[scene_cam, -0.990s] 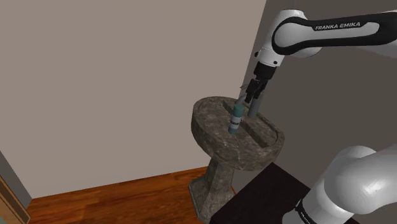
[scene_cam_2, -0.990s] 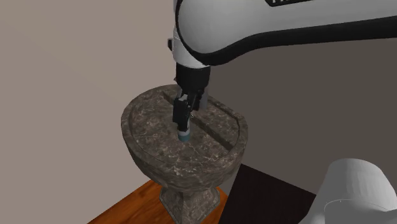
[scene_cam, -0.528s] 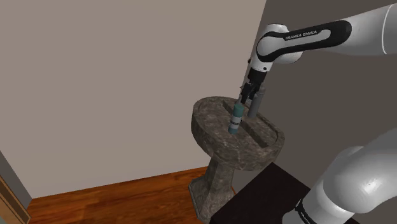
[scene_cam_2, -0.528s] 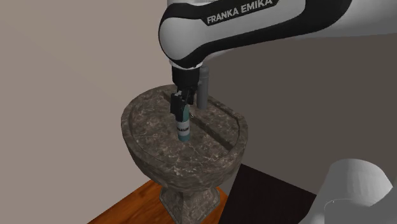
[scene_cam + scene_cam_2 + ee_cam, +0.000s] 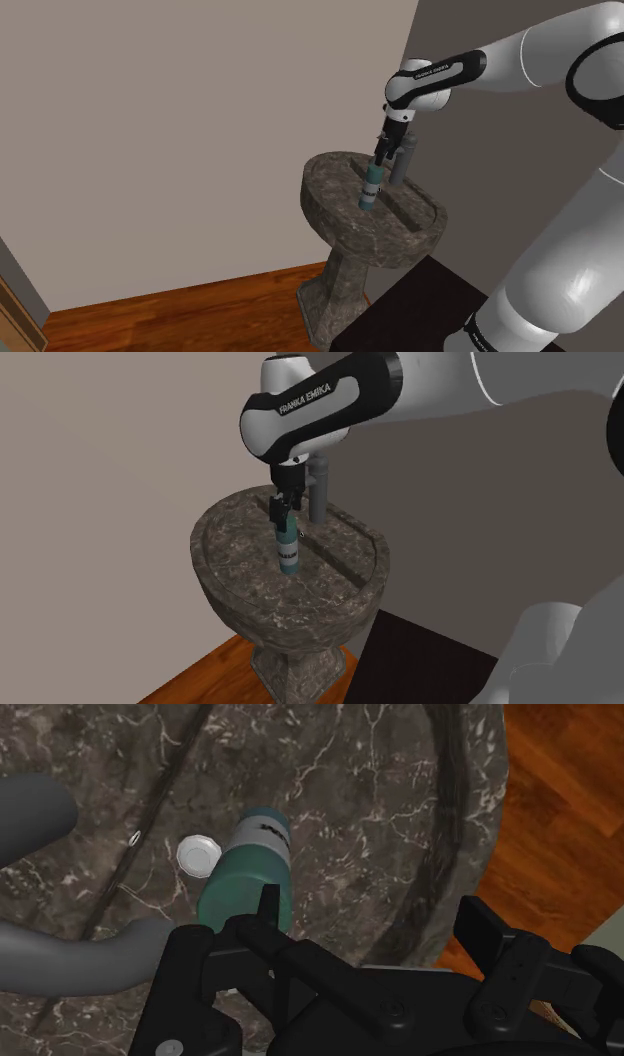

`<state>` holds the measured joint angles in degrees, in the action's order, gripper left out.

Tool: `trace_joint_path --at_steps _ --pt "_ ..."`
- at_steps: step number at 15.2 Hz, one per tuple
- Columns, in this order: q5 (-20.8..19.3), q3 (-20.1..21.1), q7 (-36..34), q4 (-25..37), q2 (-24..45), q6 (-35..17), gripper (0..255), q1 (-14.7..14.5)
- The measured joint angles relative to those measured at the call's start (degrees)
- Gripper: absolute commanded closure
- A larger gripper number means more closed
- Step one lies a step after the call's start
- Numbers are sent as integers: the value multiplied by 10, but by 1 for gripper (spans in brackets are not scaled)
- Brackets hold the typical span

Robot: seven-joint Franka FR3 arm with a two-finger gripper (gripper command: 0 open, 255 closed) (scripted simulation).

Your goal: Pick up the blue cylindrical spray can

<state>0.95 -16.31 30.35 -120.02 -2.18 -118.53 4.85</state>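
Right now the all-black two-finger gripper (image 5: 283, 515) hangs over the bowl of a dark, white-veined stone pedestal sink (image 5: 240, 602), pointing straight down. Directly beneath it stands the blue-green cylindrical spray can (image 5: 289, 552), upright on the basin floor, with a pale label band around its lower half. The can's top sits just under the fingertips in both exterior views.

From the wrist view the two fingers stand apart and nothing is clasped between them, so the gripper is released. There the can lies by one finger rather than in the middle of the gap, and its near end is hidden behind the gripper's black body. Whether that finger touches the can cannot be told.

Just beside the gripper, on its far side from the sink's front rim, a plain grey tubular faucet (image 5: 318, 487) rises from the sink's back ledge. A small white round disc (image 5: 198, 856) lies on the basin floor just beside the can, between it and the faucet.

Above the gripper the white arm with dark joints (image 5: 330, 402) bends down from the upper right of the second exterior view. Well below the gripper are a reddish-brown wooden floor (image 5: 150, 315) and the black box stand (image 5: 420, 300) near the sink's pedestal.
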Motion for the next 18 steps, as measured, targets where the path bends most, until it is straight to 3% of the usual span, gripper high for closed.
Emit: trace_joint_path --at_steps 6,14,15,18 --pt "26 -18 52 91 121 -16 0 24" --pt "41 -15 65 87 166 -61 0 30" --pt "42 -15 66 86 168 -64 255 31" --pt "43 -15 66 86 169 -67 255 31"
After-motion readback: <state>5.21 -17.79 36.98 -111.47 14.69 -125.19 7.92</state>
